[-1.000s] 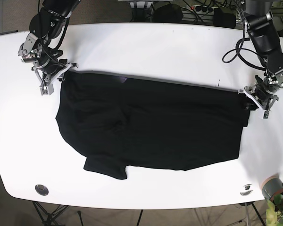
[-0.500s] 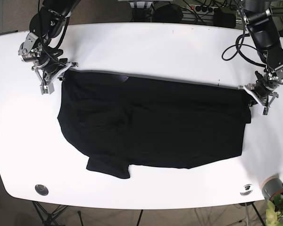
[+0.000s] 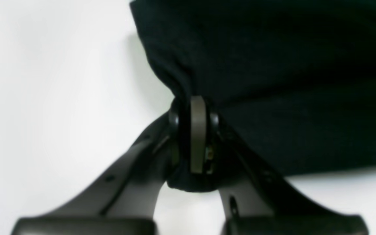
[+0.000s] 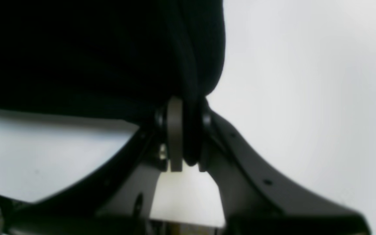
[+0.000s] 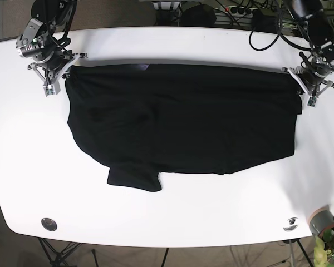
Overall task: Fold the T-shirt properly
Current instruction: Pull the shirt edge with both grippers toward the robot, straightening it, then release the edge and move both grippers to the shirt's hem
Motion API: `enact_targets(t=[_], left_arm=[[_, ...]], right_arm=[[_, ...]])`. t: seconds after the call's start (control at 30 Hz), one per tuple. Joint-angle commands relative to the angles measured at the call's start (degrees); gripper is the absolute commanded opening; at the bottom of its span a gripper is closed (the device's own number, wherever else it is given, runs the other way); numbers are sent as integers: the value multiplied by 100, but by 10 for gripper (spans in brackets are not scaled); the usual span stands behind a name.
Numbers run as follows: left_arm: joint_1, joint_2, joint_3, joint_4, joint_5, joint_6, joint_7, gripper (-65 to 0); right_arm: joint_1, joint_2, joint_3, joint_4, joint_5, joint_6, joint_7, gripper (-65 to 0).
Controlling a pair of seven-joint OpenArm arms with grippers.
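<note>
A black T-shirt lies spread across the white table, its top edge pulled taut between my two grippers. My left gripper is shut on the shirt's top right corner; the left wrist view shows its fingers pinching a bunch of black cloth. My right gripper is shut on the top left corner; the right wrist view shows its fingers clamped on the cloth. A sleeve sticks out at the shirt's lower left.
A round metal fitting sits near the table's front left corner, another near the front right. A grey pot with a plant stands off the table's front right corner. Cables lie behind the back edge.
Both grippers have moved toward the table's back edge with the shirt's top corners in them. The whole shirt has slid backward and its top edge is now straighter.
</note>
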Motion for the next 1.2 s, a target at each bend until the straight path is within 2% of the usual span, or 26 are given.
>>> enact_targets(t=[0.0,0.23,0.6,0.63,0.7,0.77,0.87,0.97,1.17], left_arm=[[314,77,-144,481,61,58,-4,-650],[1158,446,-232,1229,70,58,-4,-650],[1395,420,-575,1237,70,58,-4,-650],[1395,394,-504,1237,70,58,-4,-633],[1404,288,-285,1237,79,58,66,-536],[1360,147,-100,1237,70,58,392,-403],[1246,130,-91,1255,52,58,664,-315],[1008,112,-91,1334,61,58,761,-318],[964,-81,-91,1659,26,58,752,-325]], right_arm=[[-142,152,51,180,-50,1,31,-629],[-652,275,51,286,-50,1,5,-629],[-1030,249,51,365,-50,1,31,-620],[-1022,240,60,374,-50,1,31,-604],[-1013,240,60,374,-50,1,40,-542],[-995,249,60,374,-50,1,58,-422],[-890,266,69,409,-59,1,137,-281],[-775,266,236,409,-59,1,137,-228],[-362,328,394,409,-59,1,137,-227]])
